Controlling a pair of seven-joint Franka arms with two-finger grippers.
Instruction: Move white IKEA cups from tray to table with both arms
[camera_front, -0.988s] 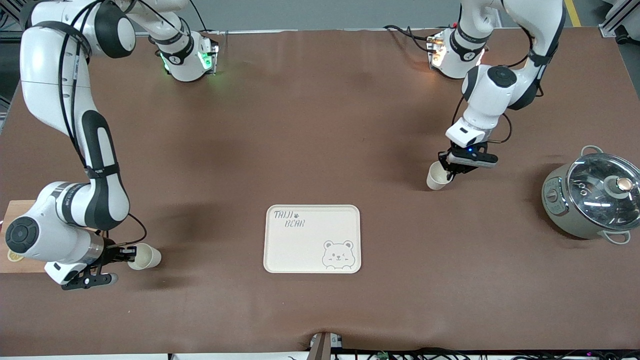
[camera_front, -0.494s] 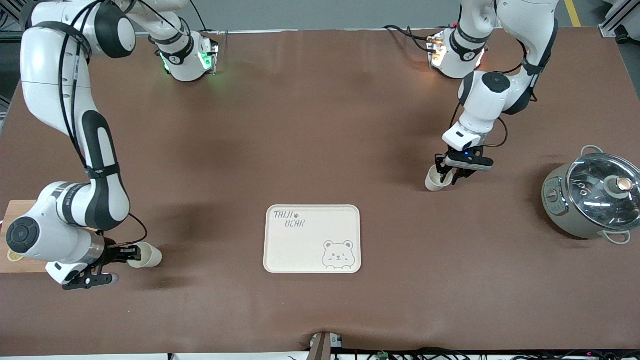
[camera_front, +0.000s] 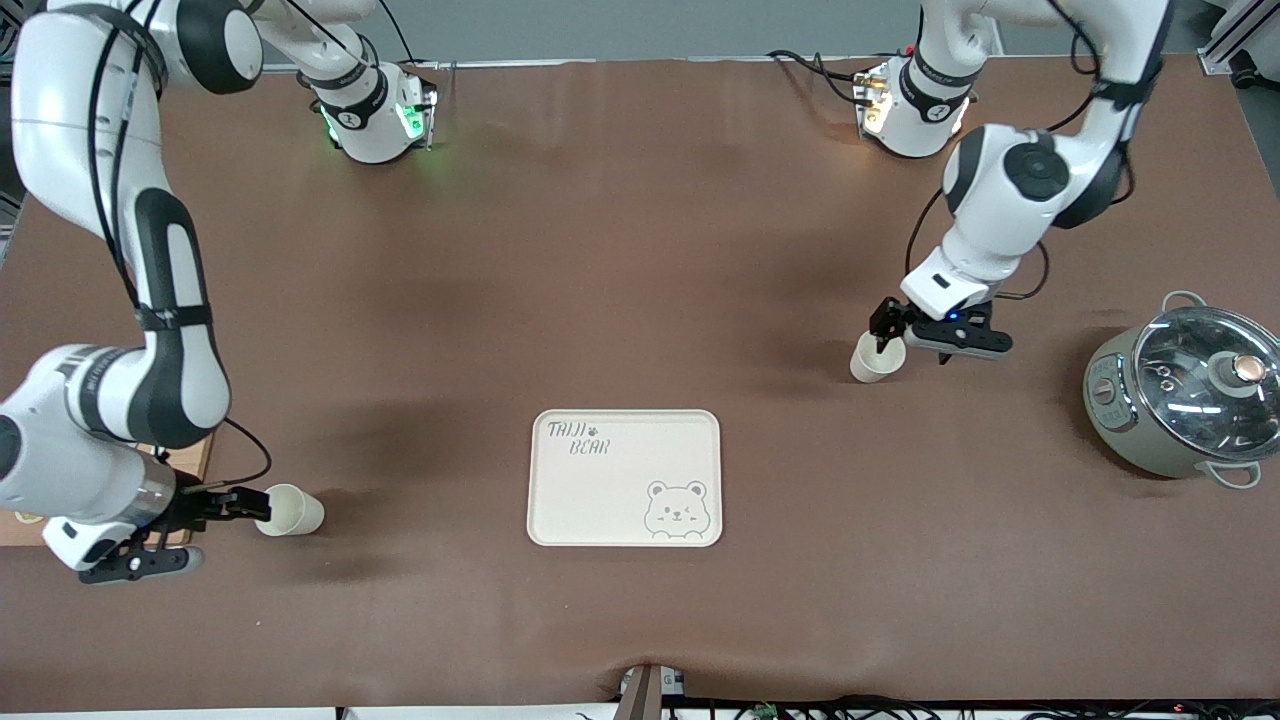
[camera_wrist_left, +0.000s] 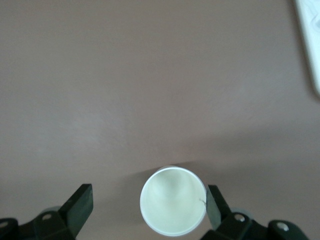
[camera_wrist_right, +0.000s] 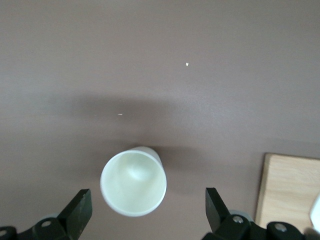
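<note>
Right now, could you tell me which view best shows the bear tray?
The front view: the whole bear tray lies there, drawing and lettering visible. The left wrist view catches only its edge; the right wrist view shows none.

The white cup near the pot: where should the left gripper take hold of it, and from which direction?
Probably from above, closing across the round rim of this cup. It stands upright, mouth up, without a handle. The left gripper is open over it, both fingers well above the rim.
</note>
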